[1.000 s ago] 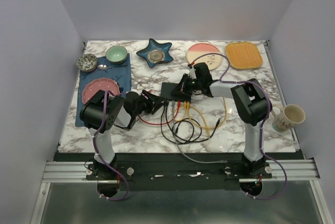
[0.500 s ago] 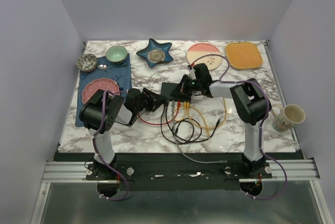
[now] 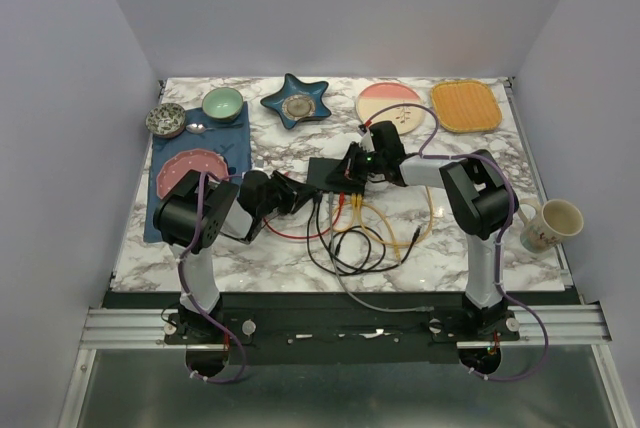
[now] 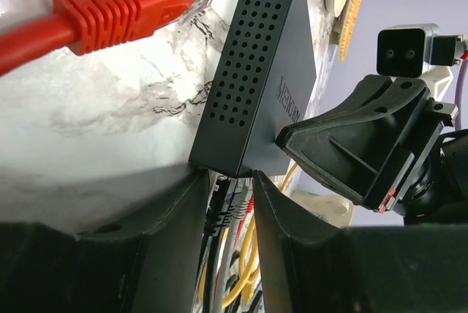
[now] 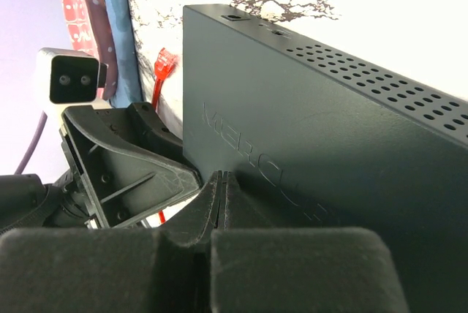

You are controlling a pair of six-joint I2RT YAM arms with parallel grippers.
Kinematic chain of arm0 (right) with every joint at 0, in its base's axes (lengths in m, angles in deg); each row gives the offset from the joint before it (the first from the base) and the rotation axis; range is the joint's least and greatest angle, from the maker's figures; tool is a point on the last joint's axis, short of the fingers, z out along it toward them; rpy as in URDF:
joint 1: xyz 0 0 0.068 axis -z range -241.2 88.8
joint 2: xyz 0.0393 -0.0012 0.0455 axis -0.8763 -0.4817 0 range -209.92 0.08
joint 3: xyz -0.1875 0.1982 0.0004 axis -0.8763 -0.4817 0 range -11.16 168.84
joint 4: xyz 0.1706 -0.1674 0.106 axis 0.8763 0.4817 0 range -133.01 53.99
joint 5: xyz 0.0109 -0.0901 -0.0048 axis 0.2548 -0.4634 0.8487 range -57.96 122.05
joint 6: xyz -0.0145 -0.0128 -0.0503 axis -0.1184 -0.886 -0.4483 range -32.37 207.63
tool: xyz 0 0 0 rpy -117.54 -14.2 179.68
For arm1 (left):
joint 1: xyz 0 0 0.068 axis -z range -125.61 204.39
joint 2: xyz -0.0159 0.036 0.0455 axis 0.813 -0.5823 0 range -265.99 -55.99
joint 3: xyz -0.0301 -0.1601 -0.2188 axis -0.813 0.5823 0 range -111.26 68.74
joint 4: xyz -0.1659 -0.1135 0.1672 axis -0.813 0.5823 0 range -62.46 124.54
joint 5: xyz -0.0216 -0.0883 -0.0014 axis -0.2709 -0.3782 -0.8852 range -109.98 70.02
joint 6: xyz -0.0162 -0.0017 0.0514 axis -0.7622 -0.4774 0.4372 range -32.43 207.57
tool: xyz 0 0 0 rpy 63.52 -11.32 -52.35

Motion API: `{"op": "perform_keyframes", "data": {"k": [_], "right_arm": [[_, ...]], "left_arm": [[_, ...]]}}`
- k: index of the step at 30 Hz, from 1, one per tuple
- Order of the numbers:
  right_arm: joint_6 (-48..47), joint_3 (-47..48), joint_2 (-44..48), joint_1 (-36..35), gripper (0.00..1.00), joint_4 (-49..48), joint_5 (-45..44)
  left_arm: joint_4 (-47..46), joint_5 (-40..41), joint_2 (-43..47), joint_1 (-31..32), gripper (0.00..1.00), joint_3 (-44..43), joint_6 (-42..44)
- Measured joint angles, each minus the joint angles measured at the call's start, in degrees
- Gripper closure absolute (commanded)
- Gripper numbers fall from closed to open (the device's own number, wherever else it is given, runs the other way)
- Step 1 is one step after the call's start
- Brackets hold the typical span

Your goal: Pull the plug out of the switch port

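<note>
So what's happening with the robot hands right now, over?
Left gripper open around black plug. Right gripper shut, pressing on switch. Loose red plug lies clear.

- A white marble-patterned bench [image 3: 250, 258] with dark veins fills the middle.
- Plain pale lavender walls [image 3: 340, 8] close it in on the left, far and right sides.
- Light is even and soft.

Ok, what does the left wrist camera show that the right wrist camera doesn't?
Only the left wrist view shows the black, yellow and red cables running into the switch's near edge between the left gripper fingers. Only the right wrist view shows the blue mat and the right gripper shut, pressed against the switch's top. Both show the loose red plug lying unplugged on the marble, the black switch and the opposite gripper.
</note>
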Motion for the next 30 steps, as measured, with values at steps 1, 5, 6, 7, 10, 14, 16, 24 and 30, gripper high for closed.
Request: {"op": "perform_keyframes", "data": {"k": [1, 5, 6, 7, 10, 14, 16, 24, 30], "right_arm": [[0.0, 0.0, 0.0, 0.0, 0.99, 0.0, 0.0], [0.0, 0.0, 0.0, 0.0, 0.99, 0.1, 0.0], [0.0, 0.0, 0.0, 0.0, 0.99, 0.1, 0.0], [0.0, 0.0, 0.0, 0.0, 0.99, 0.1, 0.0], [0.0, 0.1, 0.0, 0.0, 0.99, 0.2, 0.0], [0.1, 0.1, 0.0, 0.0, 0.99, 0.3, 0.0], [0.1, 0.2, 0.0, 0.0, 0.99, 0.4, -0.1], [0.1, 0.2, 0.0, 0.0, 0.99, 0.5, -0.1], [0.0, 0.3, 0.0, 0.0, 0.99, 0.6, -0.1]], "left_arm": [[0.1, 0.0, 0.0, 0.0, 0.57, 0.0, 0.0], [0.8, 0.0, 0.0, 0.0, 0.59, -0.4, 0.4], [1.0, 0.0, 0.0, 0.0, 0.59, -0.6, 0.5], [1.3, 0.0, 0.0, 0.1, 0.6, -0.8, 0.6], [2.1, 0.0, 0.3, 0.2, 0.64, -1.1, 0.7], [4.0, 0.2, 0.9, 0.5, 0.66, -2.1, 1.0], [5.1, 0.6, 1.1, 0.8, 0.66, -2.7, 1.2], [6.3, 2.8, 2.2, 1.7, 0.62, -2.3, 2.1], [5.7, 3.5, 2.4, 1.7, 0.57, -1.5, 2.5]]}}
